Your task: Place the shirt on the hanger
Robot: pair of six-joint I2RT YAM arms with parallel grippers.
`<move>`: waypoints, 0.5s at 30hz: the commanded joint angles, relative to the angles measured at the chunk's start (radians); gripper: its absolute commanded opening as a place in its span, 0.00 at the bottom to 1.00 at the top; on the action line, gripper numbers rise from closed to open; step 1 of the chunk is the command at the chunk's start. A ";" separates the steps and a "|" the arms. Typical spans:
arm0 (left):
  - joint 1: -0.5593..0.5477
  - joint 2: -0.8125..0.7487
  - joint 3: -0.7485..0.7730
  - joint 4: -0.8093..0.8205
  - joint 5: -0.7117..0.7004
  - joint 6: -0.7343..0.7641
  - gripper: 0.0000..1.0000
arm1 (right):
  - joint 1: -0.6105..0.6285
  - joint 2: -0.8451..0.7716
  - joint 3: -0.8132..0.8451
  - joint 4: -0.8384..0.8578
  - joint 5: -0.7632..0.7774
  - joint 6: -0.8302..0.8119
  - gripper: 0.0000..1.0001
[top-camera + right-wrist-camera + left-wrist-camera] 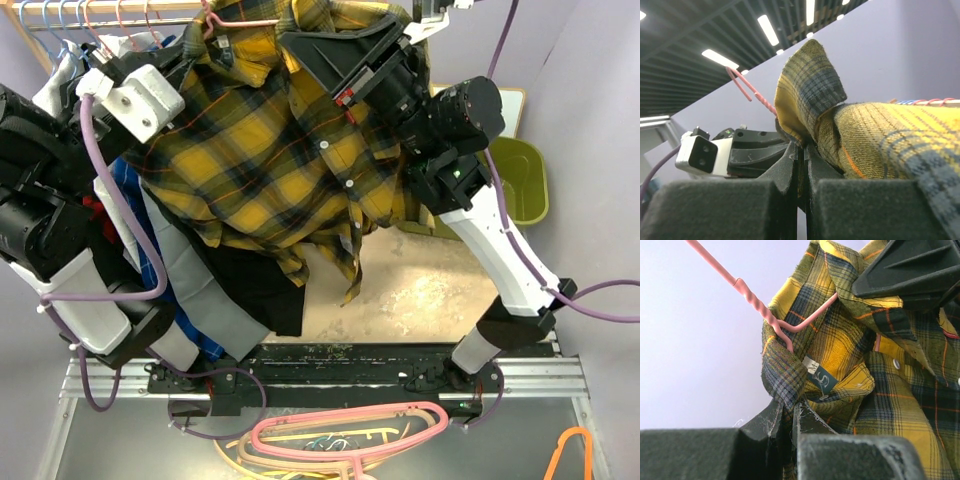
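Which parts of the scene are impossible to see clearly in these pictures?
Top view: the shirt hides the shoulders of the hanger.
Left wrist view: the top edge cuts off the hook of the hanger.
Right wrist view: the collar of the shirt hides the hanger below its hook.

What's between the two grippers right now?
The collar of the shirt and the twisted neck of the pink hanger lie between the left gripper and the right gripper. The left wrist view shows it best.

Both arms are raised; left gripper (788,412) and right gripper (802,150) each pinch the shirt (840,350), jaws seemingly almost closed.
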 commanded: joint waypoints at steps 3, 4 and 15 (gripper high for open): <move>0.001 -0.003 -0.006 0.128 -0.054 0.004 0.00 | -0.006 0.045 0.034 0.140 -0.132 0.160 0.00; 0.001 -0.006 -0.035 0.123 -0.049 -0.004 0.00 | -0.006 0.043 -0.008 0.193 -0.146 0.198 0.00; 0.001 -0.041 -0.234 0.167 -0.150 0.013 0.00 | -0.013 -0.247 -0.704 0.467 -0.191 -0.103 1.00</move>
